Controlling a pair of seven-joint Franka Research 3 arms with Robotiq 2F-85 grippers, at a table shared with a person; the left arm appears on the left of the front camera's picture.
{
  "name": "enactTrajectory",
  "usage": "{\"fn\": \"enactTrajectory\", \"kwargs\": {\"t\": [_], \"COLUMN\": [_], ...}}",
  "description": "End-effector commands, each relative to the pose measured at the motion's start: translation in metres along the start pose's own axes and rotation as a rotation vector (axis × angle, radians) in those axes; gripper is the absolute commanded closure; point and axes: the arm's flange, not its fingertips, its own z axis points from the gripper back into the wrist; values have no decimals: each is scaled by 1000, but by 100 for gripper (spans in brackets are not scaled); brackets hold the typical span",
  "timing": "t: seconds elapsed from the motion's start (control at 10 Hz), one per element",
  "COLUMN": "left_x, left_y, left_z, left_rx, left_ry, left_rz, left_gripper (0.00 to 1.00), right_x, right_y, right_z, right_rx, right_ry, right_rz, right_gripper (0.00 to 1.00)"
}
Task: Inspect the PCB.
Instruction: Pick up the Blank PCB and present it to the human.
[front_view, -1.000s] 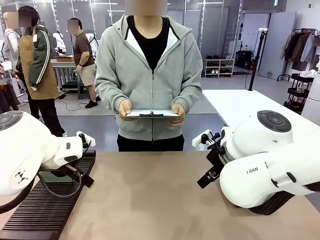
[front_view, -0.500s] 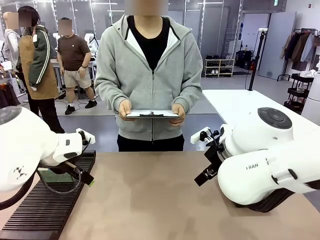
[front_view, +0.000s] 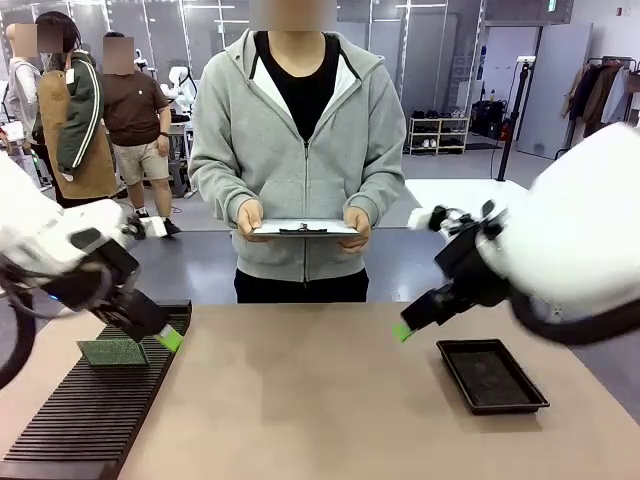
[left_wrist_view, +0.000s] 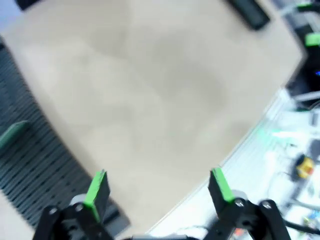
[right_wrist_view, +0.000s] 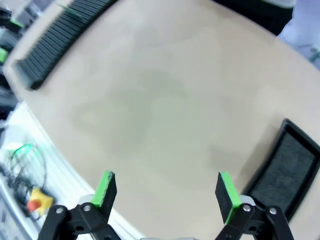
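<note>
The PCB (front_view: 113, 352) is a small green board standing upright in the black ribbed rack (front_view: 90, 415) at the table's left; its edge (left_wrist_view: 12, 134) shows blurred in the left wrist view. My left gripper (front_view: 166, 339) hovers just right of it, above the rack's edge, open and holding nothing (left_wrist_view: 159, 187). My right gripper (front_view: 403, 330) hangs open over the table's right half, left of the black tray (front_view: 492, 375), nothing between its fingers (right_wrist_view: 166, 191). The person across the table holds a white clipboard (front_view: 303, 228) in both hands.
The black tray (right_wrist_view: 282, 170) looks bare inside. The rack (right_wrist_view: 60, 35) runs along the table's left edge. Bare tan tabletop (front_view: 300, 400) lies between the two grippers. Other people stand far behind on the left.
Both arms have swung up and outward, uncovering the PCB on the rack and the black tray. Both grippers now point down toward the table. A person in the background has walked left.
</note>
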Motion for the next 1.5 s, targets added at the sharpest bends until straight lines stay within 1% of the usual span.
{"fn": "enactTrajectory", "kwargs": {"t": [0.0, 0.1, 0.2, 0.3, 0.4, 0.5, 0.6, 0.7, 0.8, 0.9, 1.0, 1.1, 1.2, 1.4], "left_x": [-12, -20, -38, -52, -68, -87, -110, -131, -147, -162, -175, -186, -189, -184], "left_y": [21, 34, 51, 68, 90, 112, 133, 146, 160, 175, 187, 196, 200, 201], "left_z": [41, 59, 82, 99, 112, 121, 134, 143, 148, 152, 155, 160, 160, 156], "left_rx": [-187, -304, -378, -469, -545, -595, -650, -662, -620, -639, -638, -644, -647, -639], "left_ry": [20, -3, -44, -125, -208, -280, -365, -400, -433, -486, -511, -560, -568, -585], "left_rz": [60, 85, 107, 125, 154, 205, 224, 178, 170, 202, 243, 281, 290, 294], "left_gripper": [0, 0, 0, 0, 0, 0, 0, 0, 0, 0, 0, 0, 0, 0], "right_x": [-7, -18, -37, -55, -74, -95, -119, -141, -161, -180, -196, -209, -214, -211], "right_y": [-40, -56, -74, -96, -121, -142, -157, -170, -185, -197, -206, -209, -211, -212], "right_z": [44, 65, 85, 100, 113, 122, 131, 137, 143, 149, 154, 157, 157, 155], "right_rx": [236, 365, 430, 507, 564, 621, 637, 664, 670, 674, 658, 651, 649, 636], "right_ry": [-8, -36, -72, -114, -188, -260, -303, -343, -382, -423, -443, -461, -474, -473], "right_rz": [-121, -173, -241, -293, -353, -406, -452, -496, -540, -580, -618, -644, -653, -649], "right_gripper": [0, 0, 0, 0, 0, 0, 0, 0, 0, 0, 0, 0, 0, 0]}}
